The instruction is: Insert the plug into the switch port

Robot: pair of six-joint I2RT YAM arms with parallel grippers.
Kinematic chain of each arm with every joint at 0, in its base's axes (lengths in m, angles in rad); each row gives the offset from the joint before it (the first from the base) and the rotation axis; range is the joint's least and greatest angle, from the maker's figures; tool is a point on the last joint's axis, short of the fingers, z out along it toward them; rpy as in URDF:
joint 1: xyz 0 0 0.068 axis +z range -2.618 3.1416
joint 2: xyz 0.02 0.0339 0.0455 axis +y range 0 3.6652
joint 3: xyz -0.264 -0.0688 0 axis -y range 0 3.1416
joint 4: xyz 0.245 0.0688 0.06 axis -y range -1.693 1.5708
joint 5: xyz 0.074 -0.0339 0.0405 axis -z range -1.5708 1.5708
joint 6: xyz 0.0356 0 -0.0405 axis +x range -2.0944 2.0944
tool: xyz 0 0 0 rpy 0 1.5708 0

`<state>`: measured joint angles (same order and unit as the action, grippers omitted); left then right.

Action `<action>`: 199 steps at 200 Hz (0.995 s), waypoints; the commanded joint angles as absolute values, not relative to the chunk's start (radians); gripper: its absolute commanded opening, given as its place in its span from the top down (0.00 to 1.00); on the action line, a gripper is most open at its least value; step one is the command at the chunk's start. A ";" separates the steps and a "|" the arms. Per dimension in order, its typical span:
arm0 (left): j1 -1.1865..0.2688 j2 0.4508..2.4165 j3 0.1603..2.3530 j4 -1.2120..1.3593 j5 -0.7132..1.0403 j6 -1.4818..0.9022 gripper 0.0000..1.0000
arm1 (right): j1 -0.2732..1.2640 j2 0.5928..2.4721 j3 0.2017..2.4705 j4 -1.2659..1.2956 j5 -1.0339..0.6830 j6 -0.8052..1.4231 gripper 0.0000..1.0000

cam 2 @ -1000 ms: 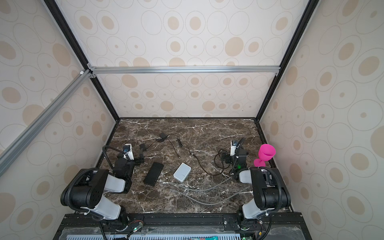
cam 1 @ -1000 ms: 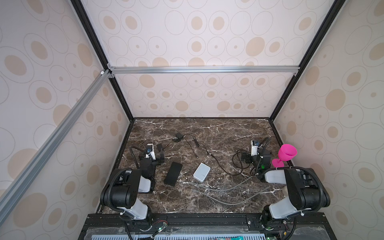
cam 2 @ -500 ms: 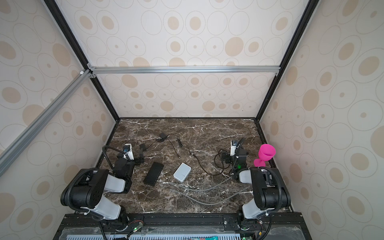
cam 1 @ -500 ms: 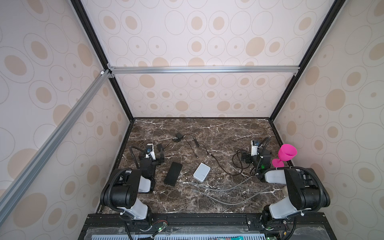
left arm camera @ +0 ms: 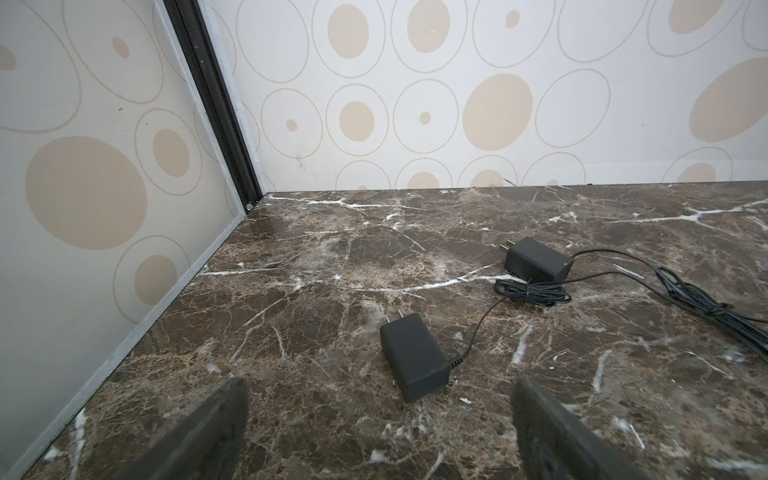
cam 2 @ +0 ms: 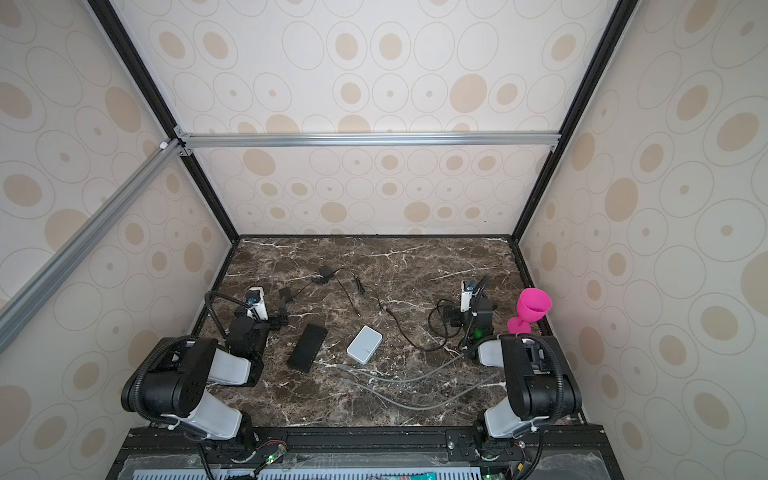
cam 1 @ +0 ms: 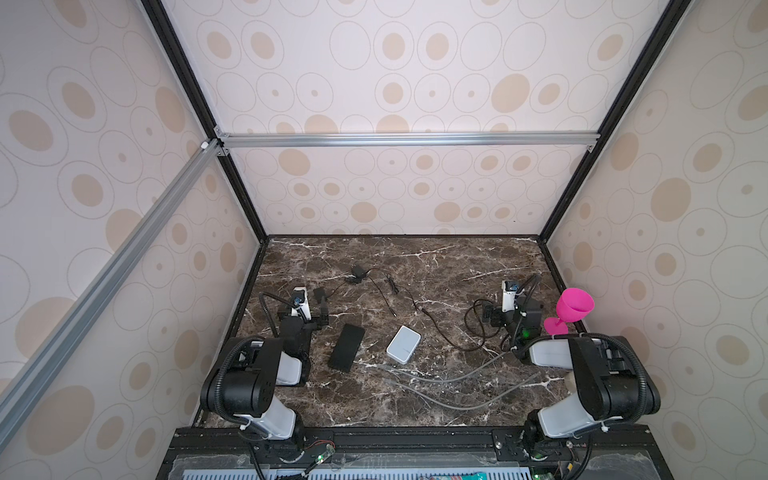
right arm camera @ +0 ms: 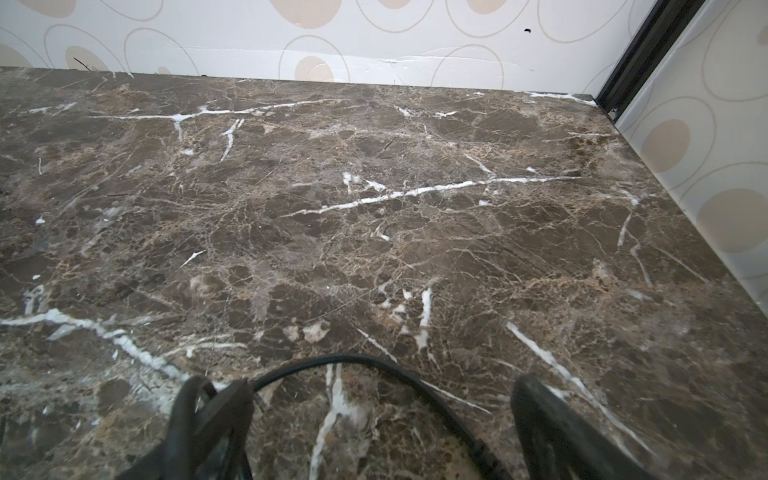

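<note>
The switch [cam 1: 403,345] [cam 2: 364,344] is a small white box lying flat mid-table; its port does not show. A thin black cable from a black adapter [cam 1: 356,272] [left arm camera: 538,259] ends in a small plug [cam 1: 392,314] just beyond the switch. My left gripper [cam 1: 305,316] [left arm camera: 380,415] is open, low over the table, with a second black adapter [cam 1: 319,294] [left arm camera: 413,357] lying just ahead of its fingers. My right gripper [cam 1: 511,313] [right arm camera: 380,415] is open, and a loop of thick black cable [right arm camera: 353,361] lies on the table between its fingers, ungripped.
A flat black box [cam 1: 346,347] lies left of the switch. Two grey cables [cam 1: 436,378] trail across the front of the table. A pink goblet [cam 1: 573,307] stands at the right wall, close to my right arm. Walls enclose three sides.
</note>
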<state>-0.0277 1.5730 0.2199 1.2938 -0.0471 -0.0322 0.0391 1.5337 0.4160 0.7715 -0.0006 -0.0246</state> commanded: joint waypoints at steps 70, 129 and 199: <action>-0.019 1.411 0.219 1.207 -0.206 -0.068 0.02 | 0.035 1.352 0.626 0.237 0.354 0.150 0.00; -0.096 0.836 0.311 0.603 -0.269 -0.266 0.02 | 0.025 1.213 0.929 -0.345 0.086 0.560 0.00; -0.317 0.549 0.437 0.057 0.021 -0.557 0.02 | 0.244 1.132 1.023 -0.498 -0.221 0.490 0.00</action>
